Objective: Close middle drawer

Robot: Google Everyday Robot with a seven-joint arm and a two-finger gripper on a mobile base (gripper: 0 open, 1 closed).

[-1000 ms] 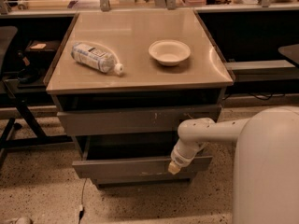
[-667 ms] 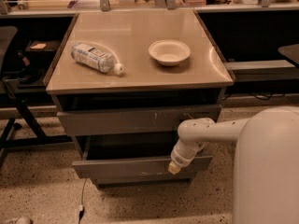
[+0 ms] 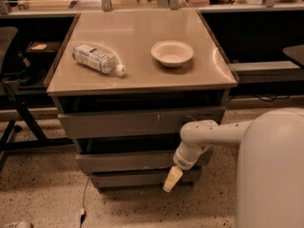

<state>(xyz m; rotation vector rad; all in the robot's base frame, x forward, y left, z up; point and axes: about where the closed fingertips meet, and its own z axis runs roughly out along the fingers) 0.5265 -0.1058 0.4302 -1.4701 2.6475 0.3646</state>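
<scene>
You are holding the gripper (image 3: 172,178), fingers wide open on nothing, low at the right end of the middle drawer (image 3: 128,161), which is standing partly open under the counter (image 3: 142,75). Pushing there is risking skewing it or slipping beneath.

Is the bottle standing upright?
No, the bottle lies on its side on the cabinet top, left of the bowl, while the gripper hangs low by the middle drawer.

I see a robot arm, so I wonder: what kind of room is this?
Probably an office or lab: a drawer cabinet, long desks behind, a chair. The gripper hangs by the middle drawer.
</scene>
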